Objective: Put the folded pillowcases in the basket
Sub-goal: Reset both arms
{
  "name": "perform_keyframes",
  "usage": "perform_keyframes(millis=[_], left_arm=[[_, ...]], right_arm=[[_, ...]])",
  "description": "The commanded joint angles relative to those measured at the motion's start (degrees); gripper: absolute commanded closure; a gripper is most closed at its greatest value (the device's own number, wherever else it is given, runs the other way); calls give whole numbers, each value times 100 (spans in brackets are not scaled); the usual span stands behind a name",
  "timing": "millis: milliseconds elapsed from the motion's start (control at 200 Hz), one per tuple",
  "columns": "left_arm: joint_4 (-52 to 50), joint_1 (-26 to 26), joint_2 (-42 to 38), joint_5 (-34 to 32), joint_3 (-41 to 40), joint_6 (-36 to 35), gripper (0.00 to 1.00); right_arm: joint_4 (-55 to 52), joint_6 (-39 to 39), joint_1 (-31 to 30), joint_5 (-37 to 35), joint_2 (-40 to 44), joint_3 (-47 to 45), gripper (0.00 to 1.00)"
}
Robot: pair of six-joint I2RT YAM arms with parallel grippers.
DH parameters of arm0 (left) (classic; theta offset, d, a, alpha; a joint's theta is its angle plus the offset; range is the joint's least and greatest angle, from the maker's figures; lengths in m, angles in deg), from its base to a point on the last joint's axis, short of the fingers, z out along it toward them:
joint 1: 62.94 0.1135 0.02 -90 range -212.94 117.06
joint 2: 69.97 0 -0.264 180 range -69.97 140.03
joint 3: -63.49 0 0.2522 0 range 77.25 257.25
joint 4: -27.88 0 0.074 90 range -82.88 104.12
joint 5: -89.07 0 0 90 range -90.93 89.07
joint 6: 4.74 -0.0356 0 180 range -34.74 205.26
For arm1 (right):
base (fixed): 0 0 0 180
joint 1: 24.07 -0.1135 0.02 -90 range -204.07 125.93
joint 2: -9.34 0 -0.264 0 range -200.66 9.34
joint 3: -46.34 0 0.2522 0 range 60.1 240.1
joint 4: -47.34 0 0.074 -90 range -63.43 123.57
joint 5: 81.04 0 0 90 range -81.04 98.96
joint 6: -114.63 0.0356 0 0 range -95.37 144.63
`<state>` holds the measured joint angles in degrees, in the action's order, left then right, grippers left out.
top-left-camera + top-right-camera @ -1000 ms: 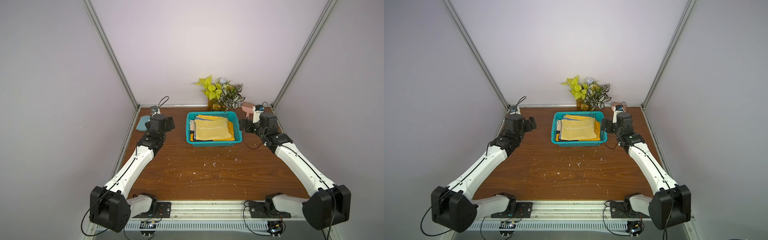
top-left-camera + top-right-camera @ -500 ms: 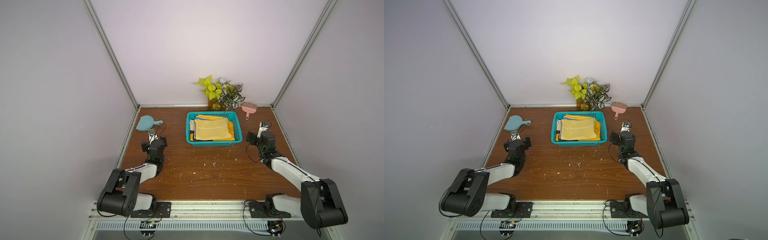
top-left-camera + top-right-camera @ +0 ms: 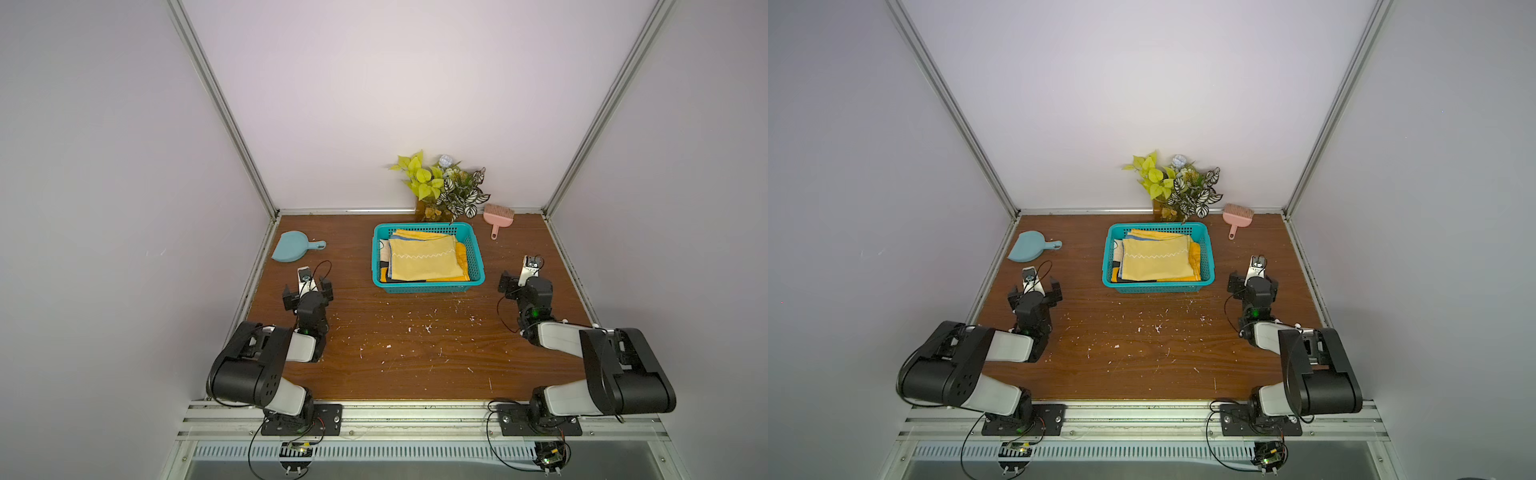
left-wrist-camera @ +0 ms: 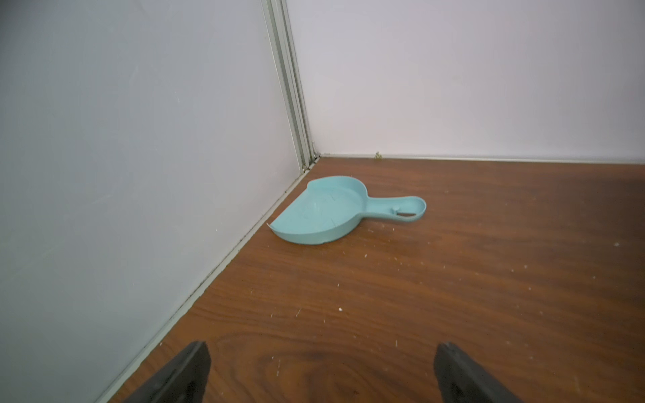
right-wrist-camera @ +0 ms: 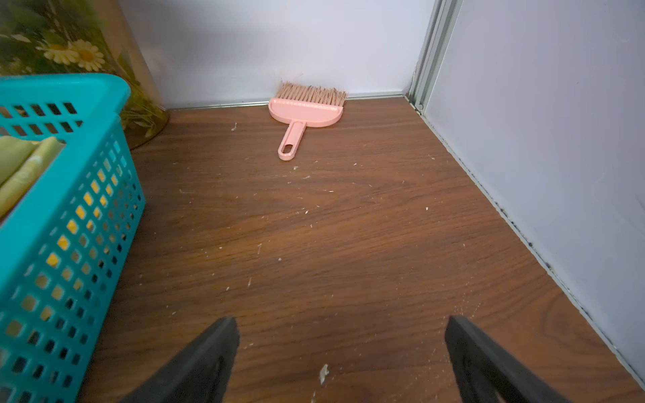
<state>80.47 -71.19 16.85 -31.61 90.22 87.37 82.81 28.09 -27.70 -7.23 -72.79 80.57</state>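
The teal lattice basket (image 3: 428, 287) (image 3: 1158, 286) stands at the back middle of the wooden table. The folded yellow pillowcase (image 3: 426, 259) (image 3: 1156, 262) lies flat inside it, on top of other folded cloth. My left gripper (image 3: 307, 291) (image 4: 323, 349) sits low over the table, well left of the basket, open and empty. On the basket's right my right gripper (image 3: 524, 283) (image 5: 342, 321) is also open, with only bare wood between its fingers. The right wrist view shows the basket's wall (image 5: 62, 226) with yellow cloth (image 5: 21, 164) inside.
A light blue dustpan (image 3: 293, 251) (image 4: 328, 213) lies by the left wall, ahead of the left gripper. A pink brush (image 3: 498, 216) (image 5: 305, 108) lies against the back wall. A vase of plants (image 3: 440, 187) stands behind the basket. White crumbs (image 3: 426, 328) dot the table.
Both arms have drawn back from beside the basket toward the near edge and folded up. Both grippers stayed open. The pillowcase has not moved.
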Motion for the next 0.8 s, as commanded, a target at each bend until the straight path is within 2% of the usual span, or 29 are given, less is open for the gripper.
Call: perform_keyframes(millis=[0, 215, 380, 500, 601, 631, 796], left_arm=[[581, 83, -7, 98, 63, -15, 1], [724, 148, 5, 390, -16, -35, 1], [650, 199, -5, 519, 10, -7, 1], [834, 209, 5, 714, -102, -41, 1], [1149, 542, 219, 1354, -219, 155, 1], [1397, 552, 284, 1364, -297, 112, 1], [1266, 553, 244, 1386, -269, 129, 1]], right_arm=[[1369, -98, 37, 176, -12, -366, 1], [3548, -299, 39, 587, -699, -1198, 0], [2679, -408, 36, 897, -541, -900, 0], [2679, -373, 38, 821, -629, -828, 0], [2698, -373, 38, 827, -629, -835, 0], [2711, -373, 39, 826, -629, -843, 0], [2714, -375, 39, 823, -629, -840, 0]])
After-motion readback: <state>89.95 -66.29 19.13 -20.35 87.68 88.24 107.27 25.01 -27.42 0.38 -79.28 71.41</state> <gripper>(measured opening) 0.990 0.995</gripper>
